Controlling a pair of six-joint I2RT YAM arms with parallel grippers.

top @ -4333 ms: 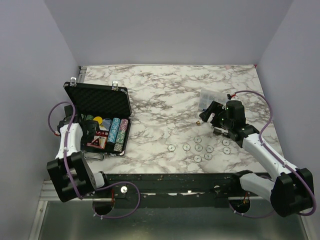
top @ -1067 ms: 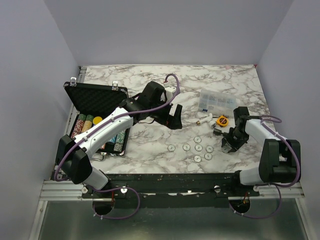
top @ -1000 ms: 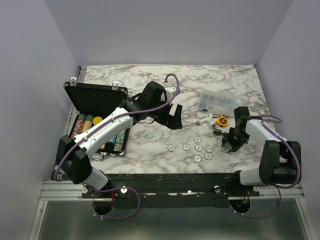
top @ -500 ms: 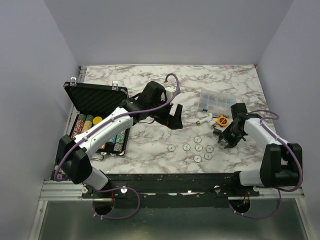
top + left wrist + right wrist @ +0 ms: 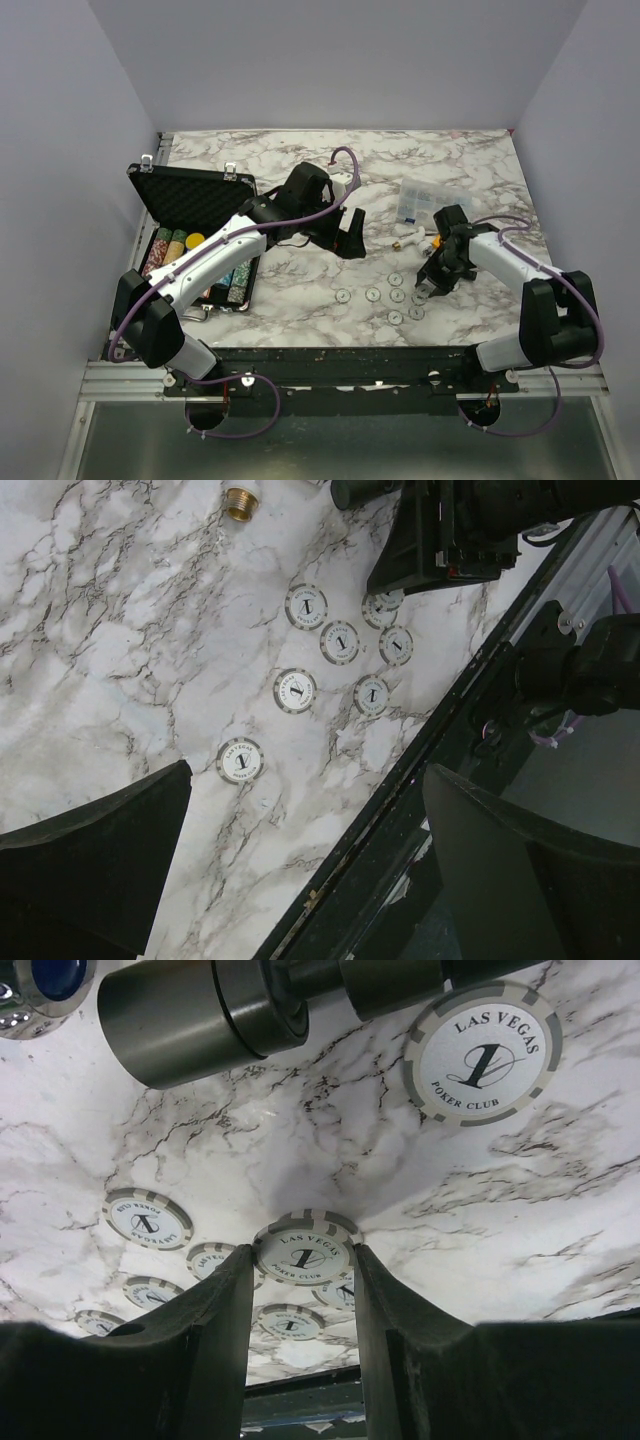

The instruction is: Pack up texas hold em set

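Right tool [image 5: 303,1256] pinches 1 white chip [image 5: 303,1248] by its edges; left tool [image 5: 305,800] hangs empty with its jaws wide apart above the marble tabletop [image 5: 300,160].

The right wrist view alone makes the print readable: "LAS VEGAS", a large "1" and "POKER CLUB" on the gripped chip and on a loose chip [image 5: 485,1050] beside a metal cylinder [image 5: 200,1010]. The left wrist view shows 7 loose white chips [image 5: 295,690] lying flat near the tabletop's near edge, with only the "1" clear, and a brass fitting [image 5: 240,502] beyond them. Only the top view shows the black case [image 5: 195,200], open at the far left with its lid upright and rows of coloured chips [image 5: 237,278] inside, well apart from the white chips, and the clear compartment box [image 5: 435,200] at the right.
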